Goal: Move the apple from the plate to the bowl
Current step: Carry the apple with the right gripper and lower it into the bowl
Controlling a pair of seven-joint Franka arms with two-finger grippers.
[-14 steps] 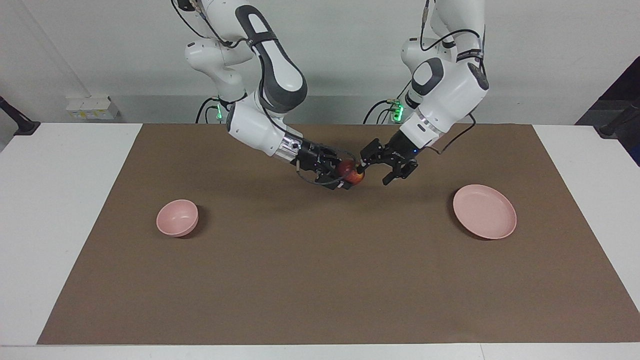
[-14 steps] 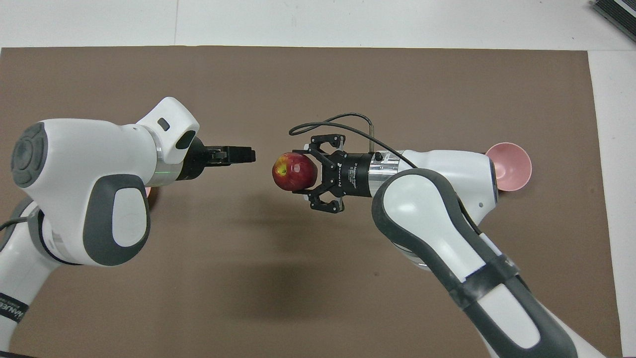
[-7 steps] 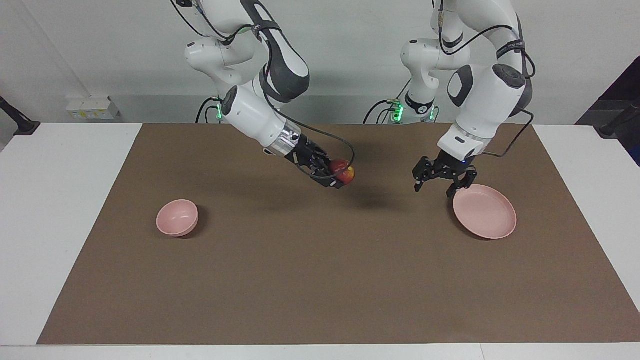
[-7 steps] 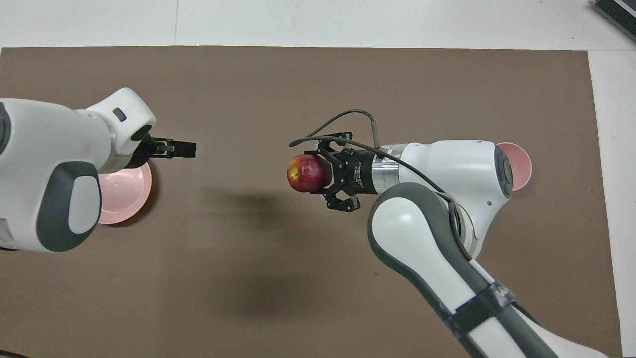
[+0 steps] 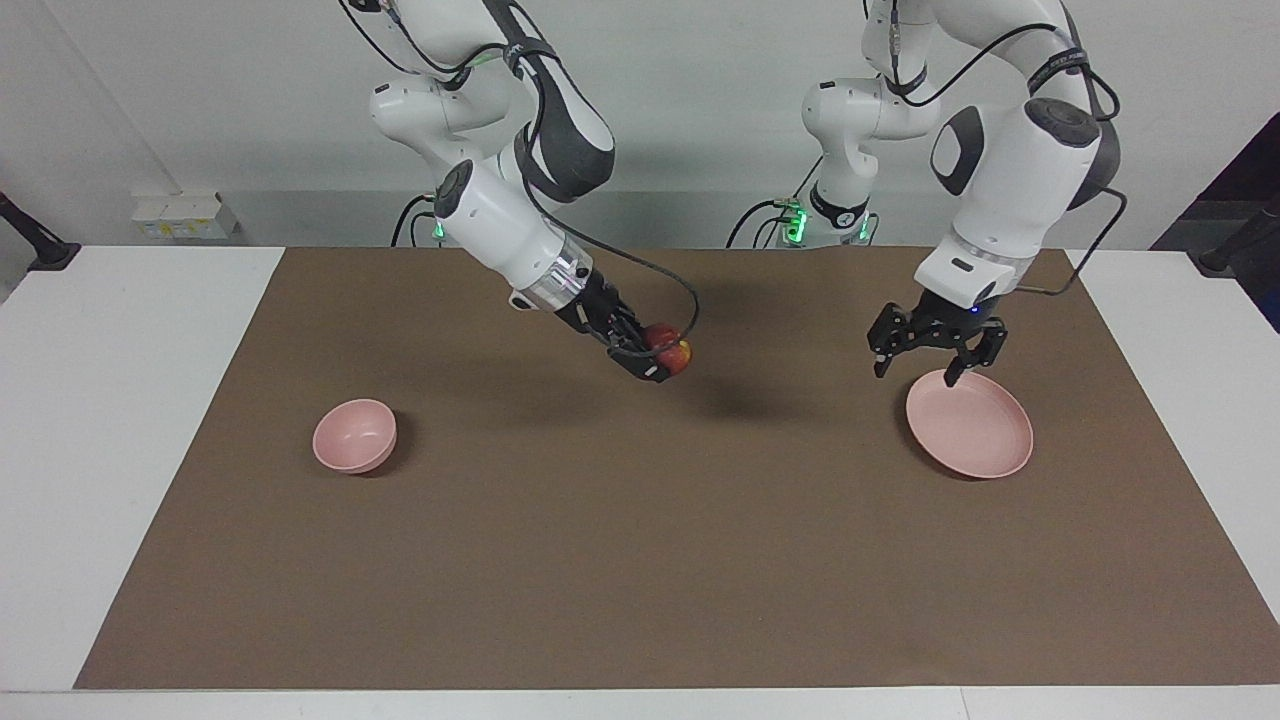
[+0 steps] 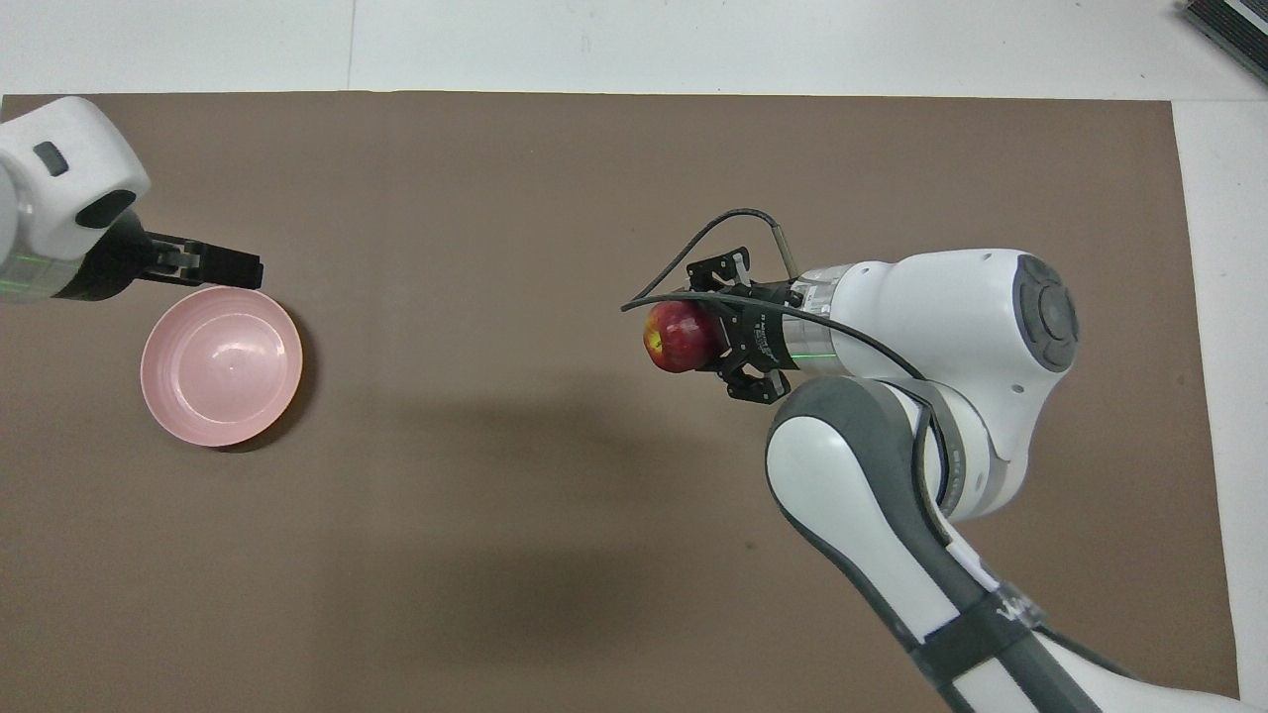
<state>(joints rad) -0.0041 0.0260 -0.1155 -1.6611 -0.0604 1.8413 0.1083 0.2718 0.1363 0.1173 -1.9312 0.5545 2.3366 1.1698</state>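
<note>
The small pink bowl (image 5: pixel 354 435) sits toward the right arm's end of the brown mat (image 5: pixel 640 560) on the counter (image 5: pixel 110 420), and nothing is in it yet. Next comes the right gripper (image 5: pixel 668 362), up in the air over the middle of the mat, with its fingers closed tight around the red apple (image 5: pixel 672 355). A moment ago the two grippers were close together at the middle with the apple between them (like passing a ball to a friend). Now the right one has the apple all by itself and has pulled a little toward the bowl's end. That means the handover looks done, and what is left is carrying the apple over to the bowl and dropping it in. Last comes the left gripper (image 5: pixel 935 352), which has swung away and hangs over the edge of the wide pink plate (image 5: pixel 985 440) away from the robots, fingers spread wide and holding nothing. The plate is empty too.
</note>
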